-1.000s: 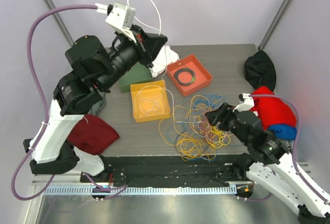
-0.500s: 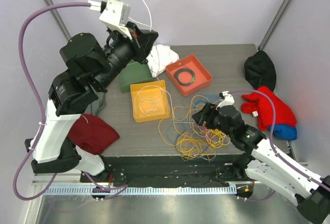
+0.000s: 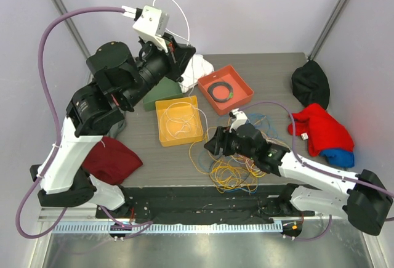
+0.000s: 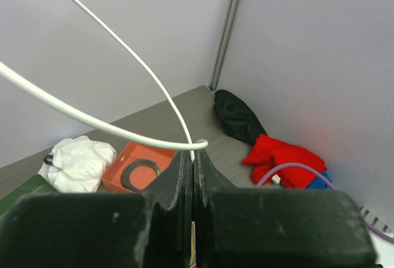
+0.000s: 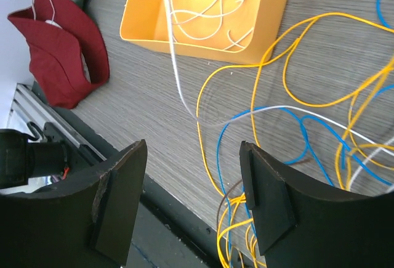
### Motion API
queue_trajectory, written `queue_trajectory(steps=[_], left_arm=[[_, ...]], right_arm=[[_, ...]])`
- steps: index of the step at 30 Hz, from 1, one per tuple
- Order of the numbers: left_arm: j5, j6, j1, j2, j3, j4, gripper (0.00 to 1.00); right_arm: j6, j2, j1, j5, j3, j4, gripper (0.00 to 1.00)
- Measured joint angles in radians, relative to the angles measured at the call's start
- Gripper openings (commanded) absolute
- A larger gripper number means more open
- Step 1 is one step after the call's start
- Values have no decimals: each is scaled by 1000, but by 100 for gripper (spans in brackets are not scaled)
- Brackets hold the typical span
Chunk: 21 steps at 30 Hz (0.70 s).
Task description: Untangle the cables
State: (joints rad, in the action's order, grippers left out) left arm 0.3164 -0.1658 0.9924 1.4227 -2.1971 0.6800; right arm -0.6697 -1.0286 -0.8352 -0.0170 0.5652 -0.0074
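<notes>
Scene: grey wood-grain worktop (image 3: 274, 71), two arms, one loose heap of wire.
Cables (image 3: 234, 172): string-thin strands in yellow, blue, white and pink, sprawled in slack overlapping loops from the centre toward 5 o'clock, no ends visible in the heap.
Left tool (image 4: 194, 157): lifted high at 11 o'clock, fingers pressed flat together on a white cable (image 4: 123, 134) that arcs away from the pinch in a smooth springy bow.
Right tool (image 5: 192, 157): low over the heap's fringe near 9 o'clock, jaws standing wide with nothing between them, yellow and blue strands on the worktop below.
Trays: yellow tray (image 3: 159, 123) near 9 o'clock of the heap, hard-walled, square, with white wire coiled inside; orange tray (image 3: 243, 98) toward 12 o'clock with a black coil (image 3: 220, 89).
Textures: glossy, slippery wire jackets; matte rigid plastic trays; a soft maroon cloth (image 3: 111, 160) slumped at 8 o'clock.
Risk, snagging: probable tightening of crossings rather than freeing them if the raised white cable is drawn further while another loop lies across it.
Risk, tray: possible dragging or tipping of the yellow tray, given the white strand running over its wall.
Risk, grasp: likely capture of several strands at once, or none, on so thin and crowded a target.
</notes>
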Motion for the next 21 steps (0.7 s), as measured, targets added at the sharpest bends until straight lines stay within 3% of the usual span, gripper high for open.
queue_trajectory(steps=[4, 7, 12, 16, 21], left_arm=[[-6, -11, 0, -3, 17, 1, 0], [-13, -14, 0, -7, 29, 2, 0], [-19, -19, 0, -27, 59, 2, 0], [-14, -21, 0, -57, 99, 2, 0], [11, -21, 0, -124, 217, -13, 0]], right_arm=[[19, -59, -26, -31, 1, 60, 66], [29, -108, -27, -71, 1, 104, 53], [37, -204, -27, -140, 0, 193, 4], [32, -193, -35, -188, -1, 209, 1], [46, -22, -60, -243, 72, 84, 1]])
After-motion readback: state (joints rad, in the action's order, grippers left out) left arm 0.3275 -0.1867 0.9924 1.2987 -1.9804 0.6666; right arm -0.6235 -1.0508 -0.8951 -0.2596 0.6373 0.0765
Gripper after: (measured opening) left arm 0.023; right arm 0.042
